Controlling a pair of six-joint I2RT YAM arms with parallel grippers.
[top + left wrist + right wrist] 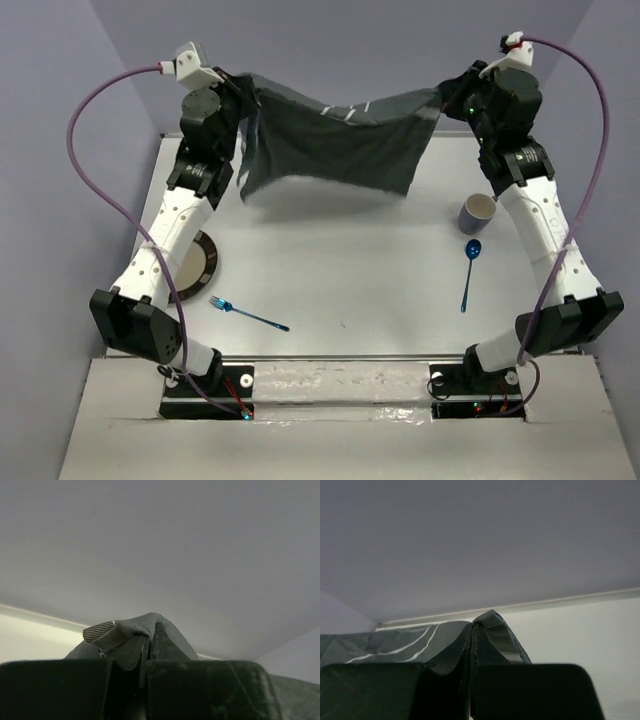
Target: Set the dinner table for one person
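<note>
A dark grey cloth (335, 150) with white stripes hangs stretched in the air over the far part of the white dinner table (350, 270). My left gripper (245, 88) is shut on its left corner and my right gripper (440, 102) on its right corner. In the left wrist view the left gripper (148, 636) pinches a fold of the cloth (122, 629). The right wrist view has the right gripper (472, 628) closed on the cloth (390, 642), whose stripes run off to the left.
A round plate (200, 262) lies at the left, partly under my left arm. A blue fork (248, 313) lies near the front, a blue spoon (470, 268) at the right, and a mug (478, 212) just beyond it. Lavender walls (350, 40) enclose the table.
</note>
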